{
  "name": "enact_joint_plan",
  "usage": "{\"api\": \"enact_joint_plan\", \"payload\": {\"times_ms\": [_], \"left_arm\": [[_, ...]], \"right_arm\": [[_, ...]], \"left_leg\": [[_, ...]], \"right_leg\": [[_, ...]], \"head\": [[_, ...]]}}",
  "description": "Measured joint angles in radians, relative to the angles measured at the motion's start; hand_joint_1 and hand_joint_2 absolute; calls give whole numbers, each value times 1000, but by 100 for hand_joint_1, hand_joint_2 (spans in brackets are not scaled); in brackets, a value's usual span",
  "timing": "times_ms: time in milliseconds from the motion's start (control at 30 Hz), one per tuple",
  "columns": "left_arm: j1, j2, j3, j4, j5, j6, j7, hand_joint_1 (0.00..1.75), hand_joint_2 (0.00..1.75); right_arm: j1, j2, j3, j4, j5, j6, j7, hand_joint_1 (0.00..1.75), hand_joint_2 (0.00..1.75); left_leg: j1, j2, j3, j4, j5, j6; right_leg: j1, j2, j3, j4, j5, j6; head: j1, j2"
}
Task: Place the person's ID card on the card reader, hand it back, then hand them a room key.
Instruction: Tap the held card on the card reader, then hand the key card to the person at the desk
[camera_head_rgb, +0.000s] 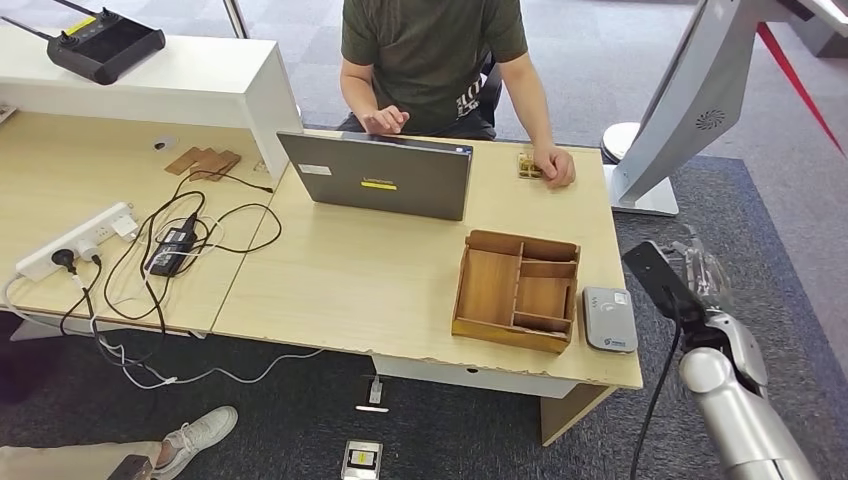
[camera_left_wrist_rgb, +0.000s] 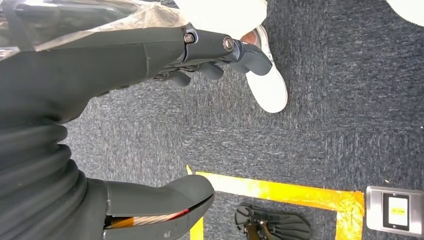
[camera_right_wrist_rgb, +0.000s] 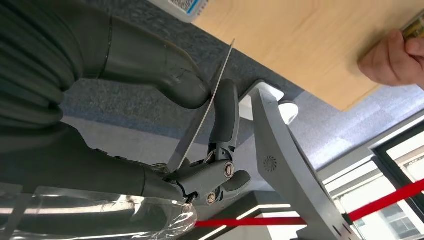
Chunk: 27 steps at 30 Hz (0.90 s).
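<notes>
Grey thumb and dark fingers of the right hand (camera_right_wrist_rgb: 210, 125) pinch a thin flat card (camera_right_wrist_rgb: 202, 112) off the counter's (camera_head_rgb: 380, 280) right edge, near the small grey card reader (camera_head_rgb: 609, 319), so I judge the grasp is done; the left hand (camera_left_wrist_rgb: 200, 55) hangs loosely curled, holding nothing.
</notes>
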Motion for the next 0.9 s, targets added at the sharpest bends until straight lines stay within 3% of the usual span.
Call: {"api": "enact_joint_plan", "payload": {"times_ms": [400,900], "left_arm": [[5,0,12,0,-1,-1,-5,0,175],[17,0,19,0,4,-4,-7,0,175]], "right_arm": [[11,61,30,111,-14,-10,-33,175,175],[-25,91,74,175,0,8,-6,175,175]], "left_leg": [[0,0,0,0,0,0],[0,0,0,0,0,0]], "right_leg": [[0,0,0,0,0,0],[0,0,0,0,0,0]], "head": [[0,0],[0,0]]}}
